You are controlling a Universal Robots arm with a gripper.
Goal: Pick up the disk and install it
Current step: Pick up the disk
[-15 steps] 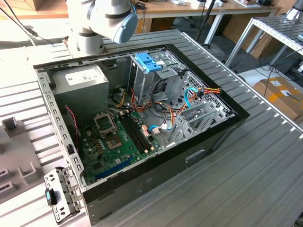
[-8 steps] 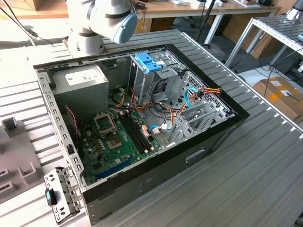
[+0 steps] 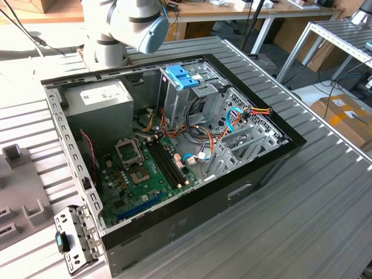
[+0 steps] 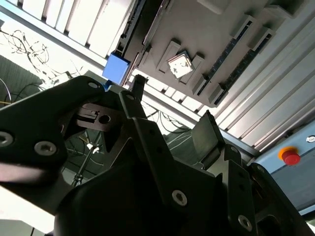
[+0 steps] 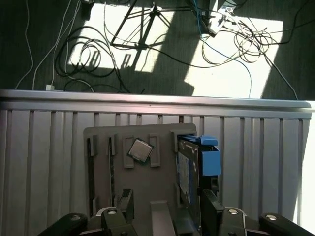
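In the first wrist view the disk (image 5: 186,172) stands on its edge in a slot of a grey holder plate (image 5: 142,184). A blue plastic piece (image 5: 210,157) sits against its side. My gripper (image 5: 168,204) hovers above the plate, open and holding nothing. One finger (image 5: 211,206) is close beside the disk and the other finger (image 5: 125,201) is well off to its far side. In the second wrist view the gripper (image 4: 173,101) hangs over the same plate, near the blue piece (image 4: 117,69).
The plate also holds a processor chip (image 5: 141,150) and memory sticks (image 5: 92,169) in slots, close to the ribbed table's edge (image 5: 157,101), with cables on the floor beyond. The exterior view shows the open computer case (image 3: 174,145), its blue bracket (image 3: 183,75) and the arm (image 3: 131,23).
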